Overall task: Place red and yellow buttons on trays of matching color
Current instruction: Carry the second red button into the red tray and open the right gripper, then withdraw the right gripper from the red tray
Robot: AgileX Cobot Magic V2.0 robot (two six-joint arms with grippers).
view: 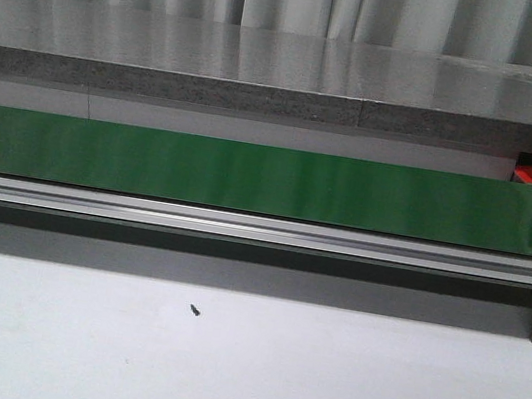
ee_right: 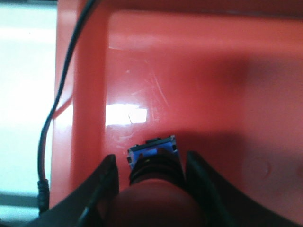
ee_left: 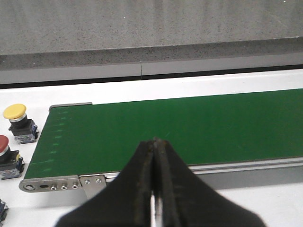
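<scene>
Buttons counted: we count three whole units. In the left wrist view a yellow button (ee_left: 19, 122) and a red button (ee_left: 8, 157) stand on the white desk (ee_left: 236, 203) just beside the end of the green conveyor belt (ee_left: 189, 127). A further dark body at that view's edge is cut off; we cannot tell what it is.
Third button: in the right wrist view a red-capped button (ee_right: 154, 189) is held over the red tray (ee_right: 213, 85), its blue-and-grey base pointing away from the camera.
Trays counted: one red tray, seen in the right wrist view and as a red corner (view: 531, 177) at the far right in the front view.
Left end effector (ee_left: 155, 142): we find its fingers pressed together, holding nothing, poised above the near edge of the belt.
Right end effector (ee_right: 150, 163): we find its fingers spread apart, one on each side of the red-capped button. They grip it.
Cable: one black cable (ee_right: 57, 104) runs along the tray's rim.
Front view: the belt carries nothing; one small dark speck (view: 195, 309) lies on the desk.
</scene>
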